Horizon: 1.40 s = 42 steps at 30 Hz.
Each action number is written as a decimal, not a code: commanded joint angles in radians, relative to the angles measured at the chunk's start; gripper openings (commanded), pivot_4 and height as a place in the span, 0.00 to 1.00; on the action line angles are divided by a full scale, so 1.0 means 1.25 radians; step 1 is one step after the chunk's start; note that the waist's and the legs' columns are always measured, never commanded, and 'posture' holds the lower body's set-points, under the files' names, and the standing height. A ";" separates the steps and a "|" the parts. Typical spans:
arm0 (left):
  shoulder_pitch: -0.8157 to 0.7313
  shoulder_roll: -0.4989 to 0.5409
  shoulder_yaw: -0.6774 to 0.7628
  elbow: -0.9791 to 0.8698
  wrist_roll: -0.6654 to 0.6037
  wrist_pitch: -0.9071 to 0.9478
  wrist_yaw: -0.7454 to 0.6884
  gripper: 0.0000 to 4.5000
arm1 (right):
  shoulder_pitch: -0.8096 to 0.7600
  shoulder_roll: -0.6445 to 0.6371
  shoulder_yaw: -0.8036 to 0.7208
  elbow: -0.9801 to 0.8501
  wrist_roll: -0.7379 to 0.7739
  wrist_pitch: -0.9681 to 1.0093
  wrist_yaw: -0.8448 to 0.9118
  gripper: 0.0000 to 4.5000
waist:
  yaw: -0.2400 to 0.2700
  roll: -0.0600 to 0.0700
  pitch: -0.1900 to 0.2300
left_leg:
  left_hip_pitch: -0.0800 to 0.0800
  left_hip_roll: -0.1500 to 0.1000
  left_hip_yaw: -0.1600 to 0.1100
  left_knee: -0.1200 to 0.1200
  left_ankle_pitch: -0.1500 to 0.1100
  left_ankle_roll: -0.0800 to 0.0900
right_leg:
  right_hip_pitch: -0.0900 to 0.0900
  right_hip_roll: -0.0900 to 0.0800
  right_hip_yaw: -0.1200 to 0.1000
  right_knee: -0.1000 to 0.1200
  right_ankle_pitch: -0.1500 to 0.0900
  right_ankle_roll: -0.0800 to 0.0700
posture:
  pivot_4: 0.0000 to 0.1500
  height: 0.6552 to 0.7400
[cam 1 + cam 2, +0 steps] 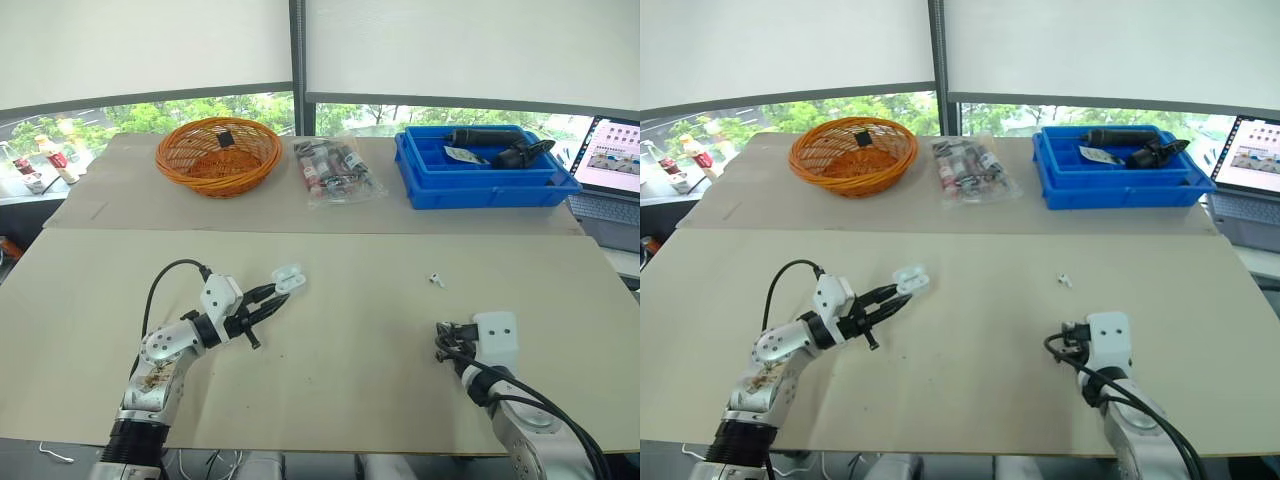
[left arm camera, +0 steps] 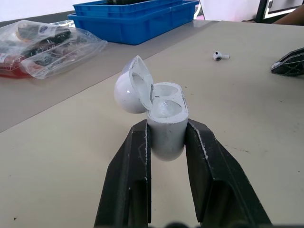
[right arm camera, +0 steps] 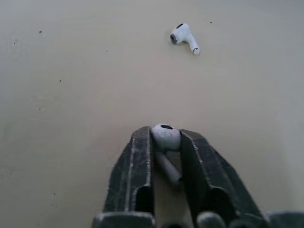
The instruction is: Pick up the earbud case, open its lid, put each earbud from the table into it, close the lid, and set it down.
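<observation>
Left wrist view, case (image 2: 166,126) x1, earbud (image 2: 220,56) x1

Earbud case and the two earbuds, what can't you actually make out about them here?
The earbud case, left wrist view: lower sides covered by the left gripper's jaws.
The held earbud, right wrist view: stem partly hidden between the right gripper's jaws.
The loose earbud, eye views: too small to tell its orientation.

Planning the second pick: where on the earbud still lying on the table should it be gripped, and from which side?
The loose earbud lies on its side on the table, thin stem flat; probably pinch its rounded head, coming from straight above.
</observation>
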 commanded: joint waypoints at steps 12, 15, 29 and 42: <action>0.071 0.027 0.012 -0.138 -0.018 0.051 0.026 0.12 | -0.126 -0.443 0.027 0.115 0.087 -0.211 0.618 0.07 | 0.003 0.002 0.001 | -0.001 -0.001 0.001 0.000 0.000 0.000 | 0.000 -0.001 0.000 -0.002 0.000 0.000 | 1.00 0.69; 0.102 0.040 0.016 -0.183 -0.025 0.072 0.030 0.12 | -0.128 -0.551 0.055 0.175 0.061 -0.349 0.775 0.07 | 0.005 0.001 0.002 | -0.001 0.000 0.001 0.000 0.000 0.000 | 0.000 -0.001 0.000 -0.002 0.000 0.000 | 1.00 0.69; 0.158 0.078 0.031 -0.279 -0.047 0.120 0.051 0.12 | -0.161 -0.610 0.155 0.355 -0.058 -0.636 0.927 0.07 | 0.005 0.000 0.002 | 0.000 0.000 0.001 0.001 0.000 0.000 | 0.001 -0.001 0.000 -0.001 0.000 0.000 | 1.00 0.69; 0.138 0.074 0.011 -0.268 -0.042 0.119 0.045 0.12 | -0.121 -0.626 0.101 0.328 -0.026 -0.528 0.864 0.59 | 0.012 -0.002 0.002 | 0.002 0.000 0.001 0.001 0.000 0.000 | 0.004 -0.001 0.000 -0.002 0.000 0.000 | 1.00 0.69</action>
